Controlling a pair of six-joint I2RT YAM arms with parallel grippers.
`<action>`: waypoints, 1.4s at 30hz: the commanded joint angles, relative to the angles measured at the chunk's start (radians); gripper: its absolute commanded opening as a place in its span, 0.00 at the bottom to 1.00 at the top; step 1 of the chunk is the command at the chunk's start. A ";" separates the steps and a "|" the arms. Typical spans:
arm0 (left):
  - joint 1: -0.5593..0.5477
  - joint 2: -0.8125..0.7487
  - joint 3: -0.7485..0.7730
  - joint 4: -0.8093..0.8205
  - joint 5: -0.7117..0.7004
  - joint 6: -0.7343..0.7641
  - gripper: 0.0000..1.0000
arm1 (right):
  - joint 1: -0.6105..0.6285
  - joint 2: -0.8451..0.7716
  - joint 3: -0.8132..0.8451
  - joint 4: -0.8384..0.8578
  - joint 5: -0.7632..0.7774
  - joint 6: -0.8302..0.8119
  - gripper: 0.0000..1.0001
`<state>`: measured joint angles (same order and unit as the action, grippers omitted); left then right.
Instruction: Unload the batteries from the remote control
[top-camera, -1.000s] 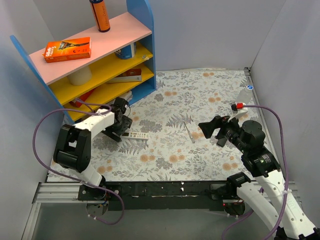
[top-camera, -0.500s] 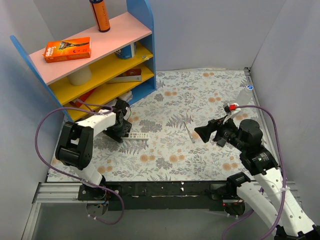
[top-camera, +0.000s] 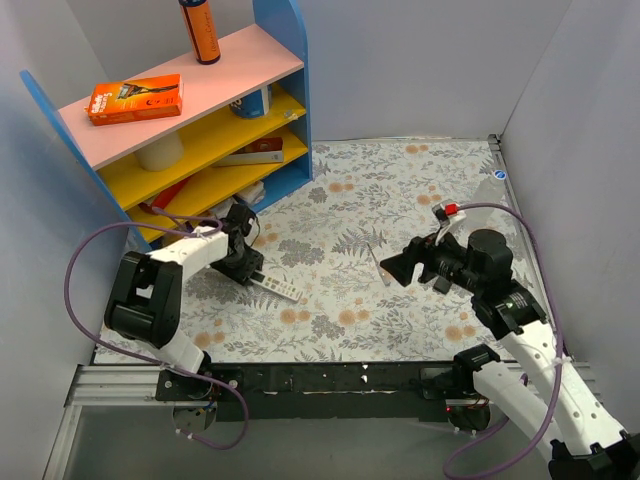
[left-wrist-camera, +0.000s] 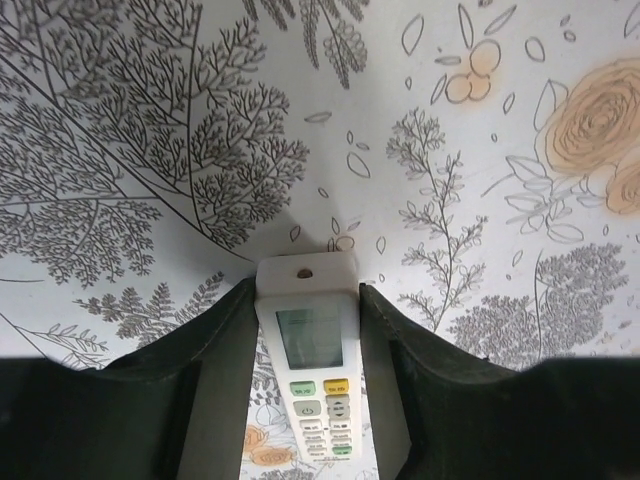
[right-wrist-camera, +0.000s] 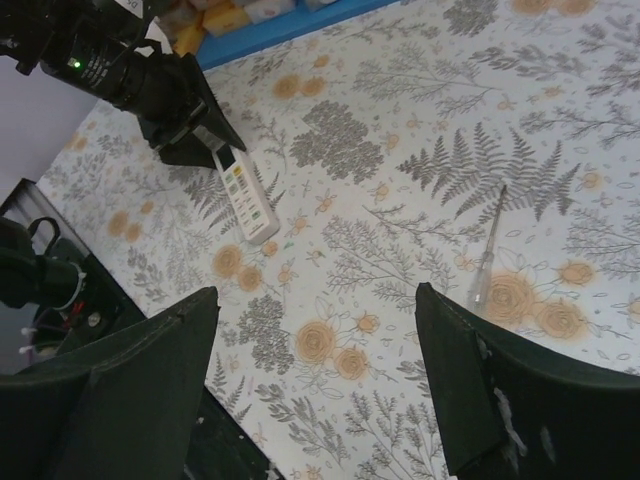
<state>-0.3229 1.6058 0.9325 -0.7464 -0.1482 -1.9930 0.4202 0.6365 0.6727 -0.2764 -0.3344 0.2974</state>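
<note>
Remote control (left-wrist-camera: 313, 375) face-up on table (top-camera: 420, 190), clamped in left gripper (left-wrist-camera: 305, 300), right gripper (right-wrist-camera: 315, 295) spread wide, empty.

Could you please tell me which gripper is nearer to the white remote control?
Left. The left gripper grips the slim white plastic remote control at its screen end; the right gripper hovers far off to its right.

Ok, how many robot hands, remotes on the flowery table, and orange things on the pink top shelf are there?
black robot hands: 2 (left hand, right hand)
white plastic remote control on the table: 1
orange things on the top shelf: 2 (orange cardboard box, tall orange can)
Total: 5
</note>
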 joint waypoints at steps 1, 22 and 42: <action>-0.002 -0.108 -0.038 0.085 0.096 -0.063 0.00 | 0.003 0.063 -0.019 0.110 -0.158 0.122 0.91; -0.013 -0.583 -0.480 1.117 0.806 0.326 0.00 | 0.235 0.571 -0.078 0.758 -0.389 0.356 0.94; -0.013 -0.563 -0.575 1.472 0.903 0.195 0.00 | 0.324 0.623 -0.173 1.057 -0.462 0.499 0.63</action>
<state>-0.3344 1.0580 0.3706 0.6651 0.7383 -1.7889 0.7403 1.2716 0.5194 0.6891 -0.7746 0.7635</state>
